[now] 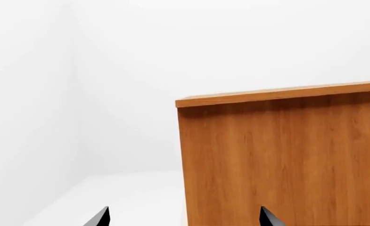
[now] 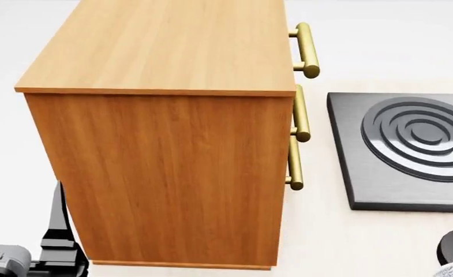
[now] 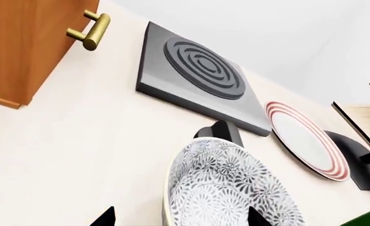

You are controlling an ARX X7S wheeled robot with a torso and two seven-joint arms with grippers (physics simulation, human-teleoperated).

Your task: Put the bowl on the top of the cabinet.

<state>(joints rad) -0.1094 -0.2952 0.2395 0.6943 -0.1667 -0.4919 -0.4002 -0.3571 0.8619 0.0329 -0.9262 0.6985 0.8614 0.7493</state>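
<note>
The right gripper (image 3: 179, 217) has its fingertips spread wide either side of the bowl's left rim; whether they touch it I cannot tell. The left gripper (image 1: 183, 217) hangs open on nothing, facing the cabinet (image 1: 279, 160). One bowl, one striped plate (image 3: 307, 140) at its 2 o'clock, one burner slab (image 3: 201, 77) at 12, three brass handles (image 2: 306, 51). Cream counter (image 3: 65, 155), white walls.

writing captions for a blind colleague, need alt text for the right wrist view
A deep round white bowl with dense grey floral pattern fills the foreground on a cream surface. Beyond lie a dark grey square burner slab, a red-striped white plate, and an orange-brown wooden cabinet.
</note>
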